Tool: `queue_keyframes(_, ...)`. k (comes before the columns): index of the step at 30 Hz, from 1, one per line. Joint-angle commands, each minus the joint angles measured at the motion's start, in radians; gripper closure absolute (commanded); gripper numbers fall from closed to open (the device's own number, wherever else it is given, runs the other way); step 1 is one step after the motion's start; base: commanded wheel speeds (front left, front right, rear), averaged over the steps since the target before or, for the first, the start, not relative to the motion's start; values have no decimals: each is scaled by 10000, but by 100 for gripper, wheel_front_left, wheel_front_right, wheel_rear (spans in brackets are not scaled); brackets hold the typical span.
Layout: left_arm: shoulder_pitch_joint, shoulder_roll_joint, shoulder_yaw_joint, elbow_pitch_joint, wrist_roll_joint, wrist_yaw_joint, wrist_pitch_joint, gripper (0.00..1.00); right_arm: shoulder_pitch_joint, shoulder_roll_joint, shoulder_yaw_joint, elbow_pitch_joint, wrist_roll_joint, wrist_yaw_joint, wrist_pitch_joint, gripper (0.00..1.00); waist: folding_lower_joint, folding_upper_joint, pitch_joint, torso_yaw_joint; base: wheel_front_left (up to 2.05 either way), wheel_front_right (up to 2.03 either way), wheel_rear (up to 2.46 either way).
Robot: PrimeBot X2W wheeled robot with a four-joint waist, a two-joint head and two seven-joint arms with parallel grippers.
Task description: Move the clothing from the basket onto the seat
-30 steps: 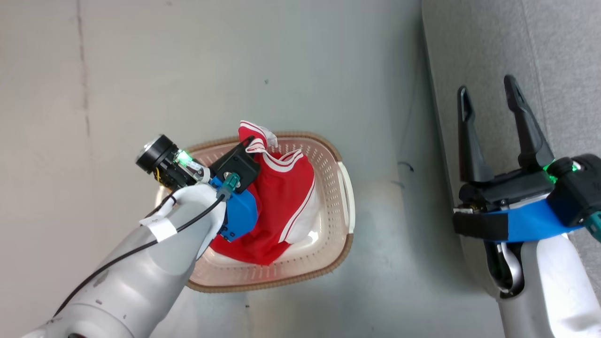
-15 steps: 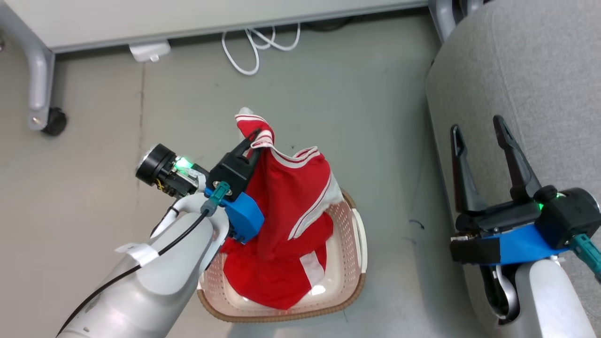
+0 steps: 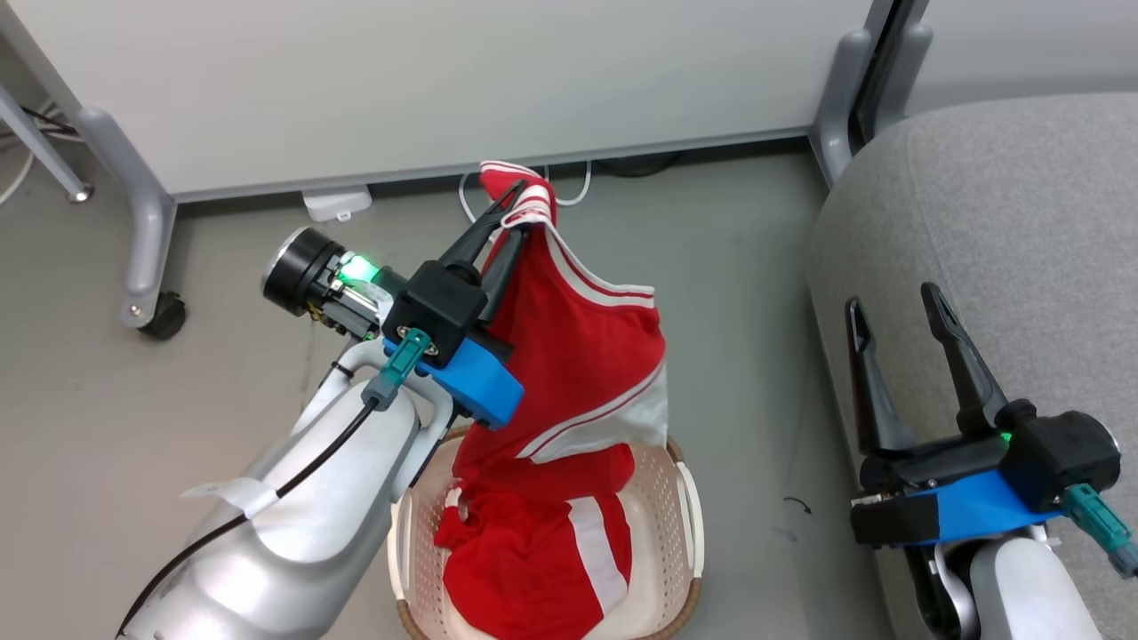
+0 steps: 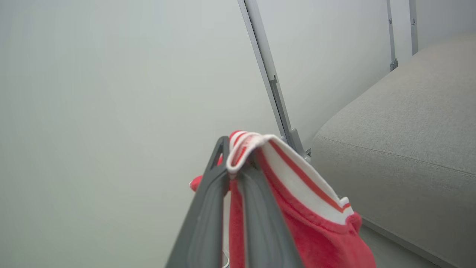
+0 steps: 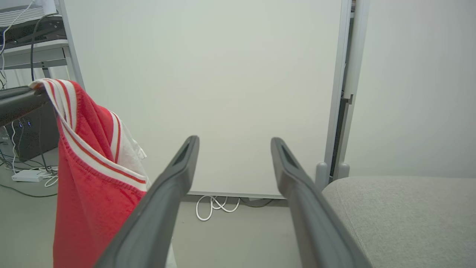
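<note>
Left gripper (image 3: 518,209), left of centre: I see the jaws pinched nearly together on the white-striped hem of the held garment (image 3: 578,356). The red piece hangs from the fingertips, draped over the basket (image 3: 692,524). The basket is on the floor at bottom centre, with the second garment (image 3: 533,560) crumpled inside it. Right gripper (image 3: 892,298), further right: jaws spread wide, nothing between them, hovering at the near edge of the seat (image 3: 1005,204). I note the grey cushion is well apart from the basket.
</note>
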Motion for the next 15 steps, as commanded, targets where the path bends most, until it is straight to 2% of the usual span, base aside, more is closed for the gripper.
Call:
queue_keyframes(1, 127, -75, 128, -249, 60, -117, -36, 100, 223, -35, -12, 33, 43, 5, -38, 0, 2, -1, -245, 58, 0, 0, 0)
queue_keyframes(15, 207, -359, 170, -974, -261, -657, -34, 100, 660, -37, 46, 83, 145, 5, -38, 0, 2, -1, -840, 154, 0, 0, 0)
